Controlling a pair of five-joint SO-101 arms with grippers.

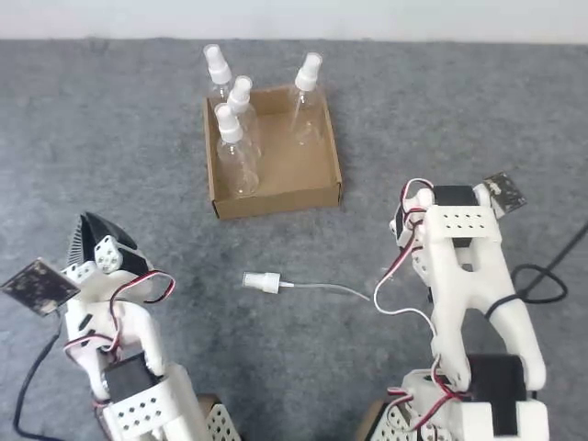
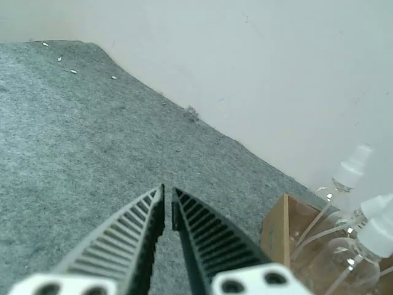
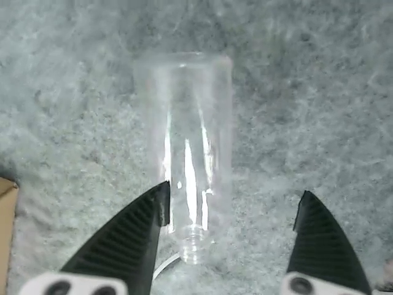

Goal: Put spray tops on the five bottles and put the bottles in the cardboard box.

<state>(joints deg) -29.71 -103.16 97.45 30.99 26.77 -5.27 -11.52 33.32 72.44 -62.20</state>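
Note:
A cardboard box (image 1: 323, 188) stands at the far middle of the grey carpet and holds several clear bottles (image 1: 237, 154) with white spray tops on, all upright. One loose spray top (image 1: 263, 281) with its thin tube lies on the carpet between the arms. A clear bottle without a top (image 3: 184, 135) lies on its side on the carpet, its neck towards the right wrist camera. My right gripper (image 3: 233, 203) is open just above it, one finger on each side of its neck end. My left gripper (image 2: 167, 195) is shut on nothing, raised at the near left (image 1: 87, 225).
The right arm (image 1: 464, 257) covers the lying bottle in the high view, and its white and red wires hang beside it. The box edge (image 2: 275, 232) and capped bottles (image 2: 344, 184) appear in the left wrist view. A pale wall borders the carpet's far edge.

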